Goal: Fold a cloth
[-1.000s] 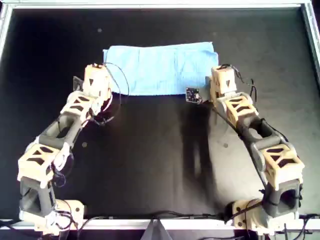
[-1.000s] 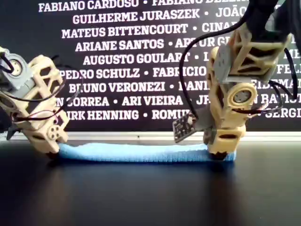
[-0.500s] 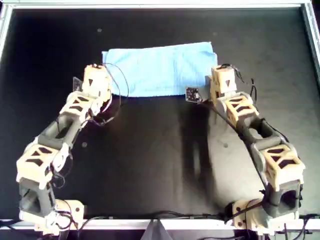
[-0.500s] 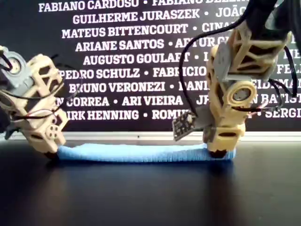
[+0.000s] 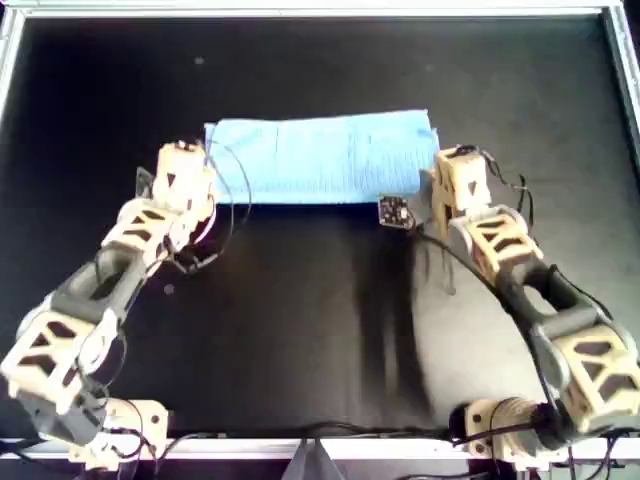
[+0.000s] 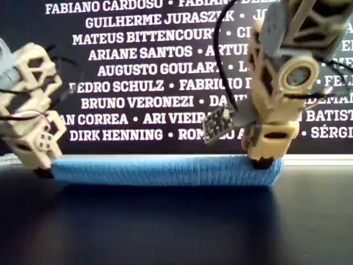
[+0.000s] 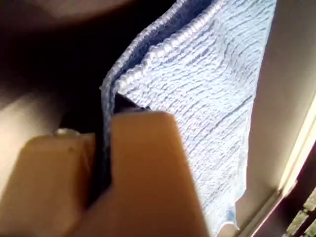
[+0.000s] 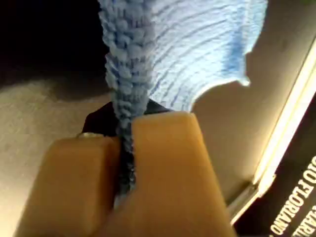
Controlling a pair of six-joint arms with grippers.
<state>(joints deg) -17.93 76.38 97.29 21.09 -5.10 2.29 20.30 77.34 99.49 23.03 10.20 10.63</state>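
Observation:
The light-blue cloth (image 5: 320,155) lies as a long folded band across the black table in the overhead view. In the exterior view the cloth (image 6: 160,170) stretches taut between both grippers. My left gripper (image 5: 204,163) is shut on the band's end at the overhead view's left, and it also shows low at the exterior view's left (image 6: 43,172). My right gripper (image 5: 437,182) (image 6: 263,163) is shut on the opposite end. Up close, the left gripper (image 7: 106,113) pinches a doubled edge of cloth (image 7: 207,98). The right gripper (image 8: 124,123) clamps a thick fold of cloth (image 8: 187,44).
A small circuit board (image 5: 392,211) (image 6: 216,124) hangs beside the right gripper. A metal frame (image 5: 300,10) borders the black table. A dark banner of white names (image 6: 138,55) stands beyond the far edge. Both arms reach in from the overhead view's bottom.
Both grippers have drawn back toward the overhead view's bottom and risen slightly, still shut on the cloth. The cloth has shifted with them and shows as a taller band in the exterior view.

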